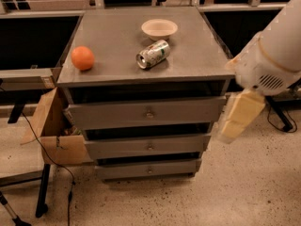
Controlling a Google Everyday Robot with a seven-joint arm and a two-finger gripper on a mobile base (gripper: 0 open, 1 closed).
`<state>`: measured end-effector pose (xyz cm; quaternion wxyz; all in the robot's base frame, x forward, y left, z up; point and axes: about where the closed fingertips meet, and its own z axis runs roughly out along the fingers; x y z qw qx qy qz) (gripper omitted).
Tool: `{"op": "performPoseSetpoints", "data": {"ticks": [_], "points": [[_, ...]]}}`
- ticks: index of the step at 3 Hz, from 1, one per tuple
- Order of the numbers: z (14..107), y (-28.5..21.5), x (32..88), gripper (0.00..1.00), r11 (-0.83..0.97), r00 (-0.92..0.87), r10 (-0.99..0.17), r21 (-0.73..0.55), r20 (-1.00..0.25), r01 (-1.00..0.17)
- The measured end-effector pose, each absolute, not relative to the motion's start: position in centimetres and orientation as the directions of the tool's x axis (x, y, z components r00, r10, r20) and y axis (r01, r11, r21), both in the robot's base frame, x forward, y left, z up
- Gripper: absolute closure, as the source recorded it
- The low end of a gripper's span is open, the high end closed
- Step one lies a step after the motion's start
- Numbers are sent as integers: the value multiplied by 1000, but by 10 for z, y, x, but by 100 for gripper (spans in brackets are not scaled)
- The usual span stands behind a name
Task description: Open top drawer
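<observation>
A grey drawer cabinet [70, 86] is seen from above and in front, standing on a speckled floor [244, 192]. The top drawer [113, 114] is found directly beneath the worktop [113, 36], as the tallest and widest of three stacked fronts. A small round brass knob [149, 113] is set at its centre. A dark gap is seen between its upper edge and the worktop's lip, and none of its inside is shown. Below it, a middle drawer [117, 147] and a bottom drawer [122, 170] are stacked, each narrower than the one above and each fitted with a like knob.

On the worktop, an orange [83, 58] is placed near the left front corner. A drinks can [153, 54] is laid on its side near the middle, its open end turned towards the front. A shallow cream bowl [159, 28] is set upright just behind the can, apart from it.

The gripper [233, 124] is held at the right of the cabinet, level with the top and middle drawers, just beside the cabinet's right edge and well apart from the knob. It hangs tilted from the white arm housing [277, 51]. It is fully open.

An open cardboard box [63, 149] is set against the cabinet's left side, and a black cable [35, 135] is trailed across the floor beside it.
</observation>
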<state>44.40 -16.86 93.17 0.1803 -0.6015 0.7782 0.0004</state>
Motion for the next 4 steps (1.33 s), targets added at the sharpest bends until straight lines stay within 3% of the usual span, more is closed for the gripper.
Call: {"op": "performPoseSetpoints", "data": {"ticks": [2,3,4], "points": [[858,-111,461,0,373,-273,-853,-156,-444,-915],[814,-72,491,0,449,-309,-752,-110,-582,-886],[826,-73,500,0,463,-292,-748,-153,-596,-873]]}}
